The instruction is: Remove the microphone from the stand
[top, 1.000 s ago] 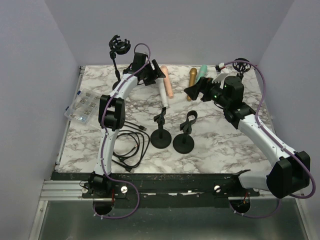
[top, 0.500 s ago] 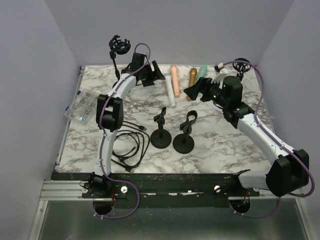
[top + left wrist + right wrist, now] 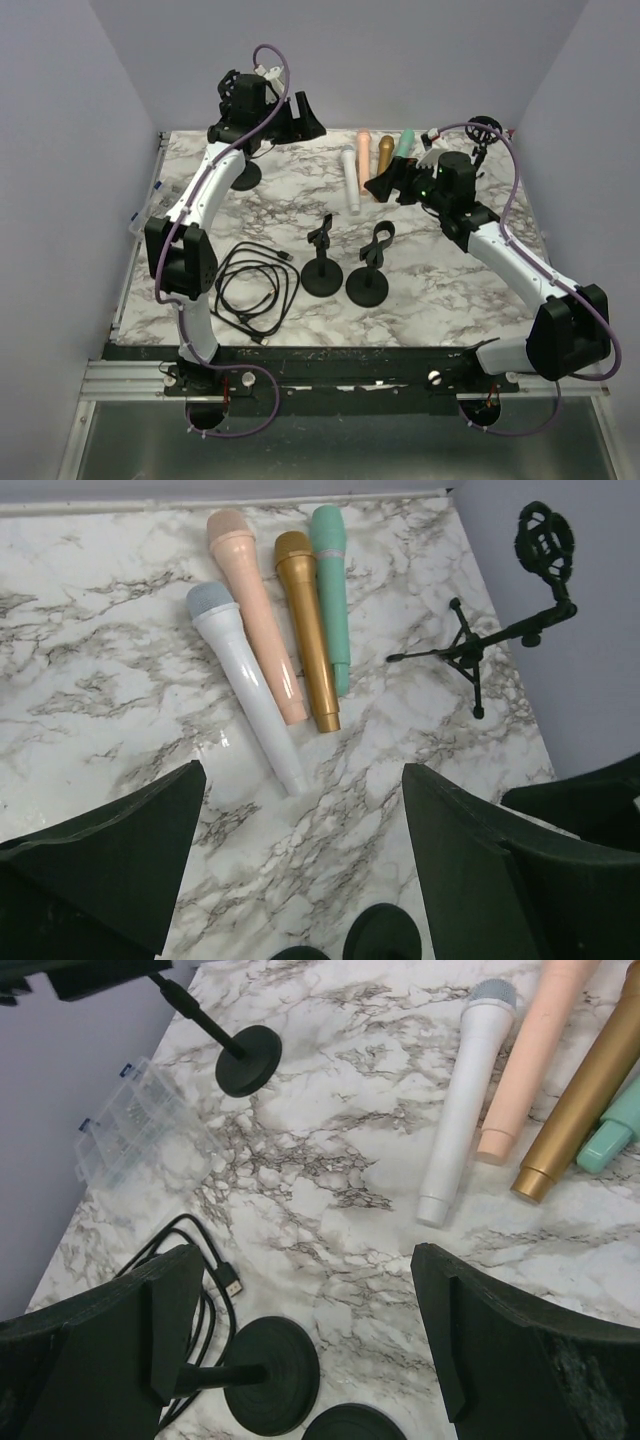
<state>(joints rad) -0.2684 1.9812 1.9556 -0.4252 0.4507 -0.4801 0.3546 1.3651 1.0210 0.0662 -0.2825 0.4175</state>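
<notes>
Looking for a microphone in a holder, and finding none. Behind the small black stand [image 3: 322, 265], toward the back wall: four microphones flat on the marble table [image 3: 450, 290], side by side. Nearest to that stand, the white microphone [image 3: 352, 185], with the thin tail end turned to it and the grey head turned away. Then, further to the right of the stand, the pink microphone [image 3: 364, 155], the gold microphone [image 3: 383, 152] and the green microphone [image 3: 402, 146]. Empty clip on the stand itself, and the same on the second stand [image 3: 367, 270] just right of it.

As for the left gripper [image 3: 308, 118]: high, far behind and left of the stand, jaws spread far apart, holding nothing. As for the right gripper [image 3: 385, 185]: behind and right of the stand, hovering by the row of microphones, also spread wide and empty.

Judging from this, probably done with the removal, or very nearly.

About handling, only as a judgement: stiff body, probably light, smooth and round, so likely to roll or to slip between hard jaws. Best to take at the middle of the handle, across the long axis, not at the mesh head (easy to dent) and not at the thin tail. Better to close gently and lift straight up. Careful also with the pink microphone, touching or almost touching the white one; cannot tell which.
</notes>
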